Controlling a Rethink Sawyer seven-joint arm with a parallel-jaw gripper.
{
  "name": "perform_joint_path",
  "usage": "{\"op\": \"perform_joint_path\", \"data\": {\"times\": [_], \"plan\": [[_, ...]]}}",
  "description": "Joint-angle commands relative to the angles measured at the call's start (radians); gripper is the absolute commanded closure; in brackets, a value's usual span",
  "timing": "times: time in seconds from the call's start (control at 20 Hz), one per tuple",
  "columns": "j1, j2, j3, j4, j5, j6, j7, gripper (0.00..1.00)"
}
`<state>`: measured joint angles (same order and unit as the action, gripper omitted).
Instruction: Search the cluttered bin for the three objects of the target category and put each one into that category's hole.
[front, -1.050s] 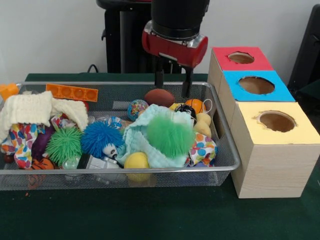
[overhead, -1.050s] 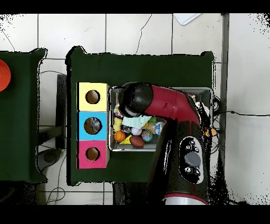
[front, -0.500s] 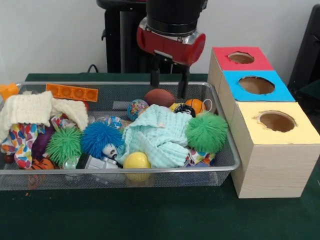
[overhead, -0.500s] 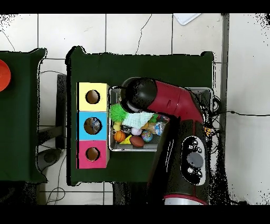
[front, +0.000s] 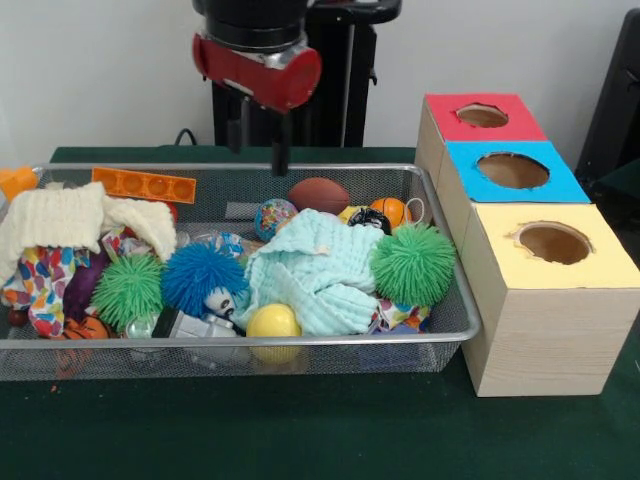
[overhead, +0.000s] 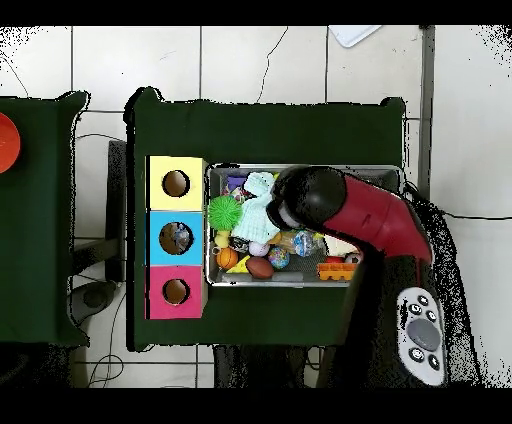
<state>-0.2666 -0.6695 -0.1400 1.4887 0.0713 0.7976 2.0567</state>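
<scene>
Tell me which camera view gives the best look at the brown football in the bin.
The front view. There the brown football lies in full sight at the bin's back wall, its oval shape plain, beside the orange ball. The overhead view shows the football only as a little brown oval at the bin's edge.

The arm (front: 258, 40) is cut off by the front view's top edge; in the overhead view it covers the bin's (overhead: 222, 281) middle and right, hiding whatever lies beneath; the orange block (front: 18, 181) is clipped at the left edge; the mint cloth (front: 318, 272) buries part of the patterned fabric (front: 398, 314); toys under the cream cloth (front: 75, 218) cannot be made out.
</scene>
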Motion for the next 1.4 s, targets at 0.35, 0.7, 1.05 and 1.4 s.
{"op": "perform_joint_path", "data": {"times": [0.35, 0.7, 1.05, 1.4], "plan": [[-0.161, -0.043, 0.106, 0.283, -0.069, -0.168, -0.076, 0.0], [-0.18, 0.005, 0.141, 0.322, -0.071, -0.299, -0.019, 0.0], [-0.167, 0.022, 0.127, 0.349, -0.084, -0.34, 0.005, 0.0], [-0.175, 0.069, 0.134, 0.374, -0.116, -0.436, 0.025, 0.0]]}}
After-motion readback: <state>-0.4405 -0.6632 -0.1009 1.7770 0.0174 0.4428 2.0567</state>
